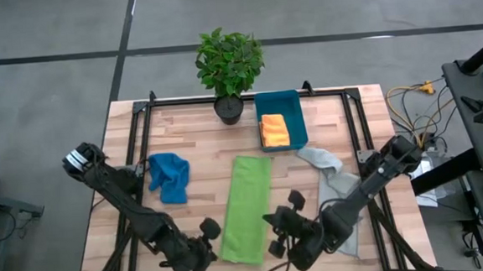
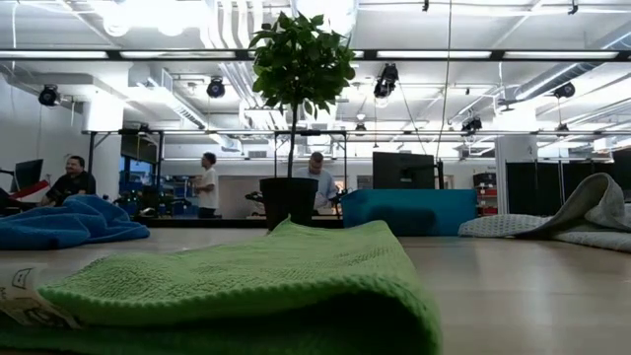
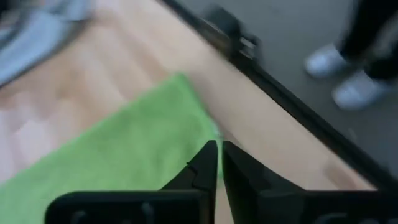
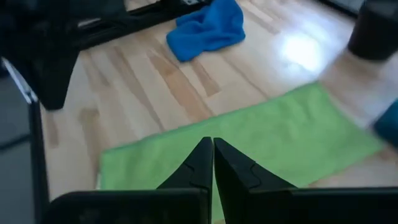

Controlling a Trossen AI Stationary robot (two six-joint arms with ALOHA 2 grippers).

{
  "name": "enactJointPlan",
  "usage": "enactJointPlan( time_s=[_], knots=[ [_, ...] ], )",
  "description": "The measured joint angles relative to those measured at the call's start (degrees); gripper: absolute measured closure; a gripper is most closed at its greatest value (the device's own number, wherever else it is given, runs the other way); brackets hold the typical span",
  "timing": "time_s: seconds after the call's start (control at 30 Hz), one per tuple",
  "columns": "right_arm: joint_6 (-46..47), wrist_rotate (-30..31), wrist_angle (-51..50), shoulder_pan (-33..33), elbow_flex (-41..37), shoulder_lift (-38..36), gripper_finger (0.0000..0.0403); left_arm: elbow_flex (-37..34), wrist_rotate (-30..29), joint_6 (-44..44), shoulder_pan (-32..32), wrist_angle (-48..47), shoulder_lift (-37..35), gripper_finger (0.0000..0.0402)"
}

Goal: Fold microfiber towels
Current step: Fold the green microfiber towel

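You have the lime green microfiber towel (image 1: 248, 207) lying as a long strip in the middle of the wooden tabletop (image 1: 199, 130), running from the centre of the high view down toward its lower edge. Your left gripper (image 1: 200, 257) sits at the lower left of that strip's near end, its fingers (image 3: 208, 163) pressed together and empty, right at the towel's corner. Your right gripper (image 1: 274, 234) is at the lower right of the same end, also clenched on nothing, just above the green cloth in its wrist view.

The crumpled blue microfiber towel (image 1: 169, 176) lies left of centre, well apart from the green one. The pale grey microfiber towel (image 1: 327, 168) is rumpled at the right, partly under your right arm. The orange microfiber towel (image 1: 274, 131) rests inside the teal plastic bin (image 1: 296, 119) at upper centre, beside the potted green plant (image 1: 229, 65).
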Motion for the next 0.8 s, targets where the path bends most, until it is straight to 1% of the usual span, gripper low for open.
enactJointPlan(
  time_s=[0.07,0.23,0.37,0.47,0.5,0.57,0.67,0.8],
  knots=[
    [4.1,-0.2,0.5,0.3,0.0,0.4,0.0394,-1.1,2.4,4.7,0.7,-1.0,0.8,0.0368],
    [10.5,0.0,1.1,0.8,0.1,0.5,0.0394,-3.6,2.0,15.6,2.7,-0.6,2.5,0.0293],
    [11.5,0.0,1.7,1.1,0.9,0.5,0.0394,-5.1,2.5,21.3,4.4,4.0,5.1,0.0235],
    [11.7,0.1,2.1,1.2,1.7,0.5,0.0394,-5.2,5.0,30.2,4.6,6.4,7.9,0.0201],
    [11.7,0.1,2.1,1.2,2.0,0.5,0.0394,-5.2,5.1,33.5,4.5,6.3,9.0,0.0192],
    [11.7,0.1,2.2,1.2,2.8,0.5,0.0394,-5.2,5.4,37.2,4.5,7.1,11.1,0.018],
    [11.7,0.1,2.2,1.3,3.6,0.5,0.0394,-5.1,5.6,38.9,5.0,7.3,13.3,0.0174],
    [11.4,0.1,2.2,1.4,4.3,0.5,0.0394,-5.0,4.6,39.2,5.1,8.2,14.6,0.0173]
  ],
)
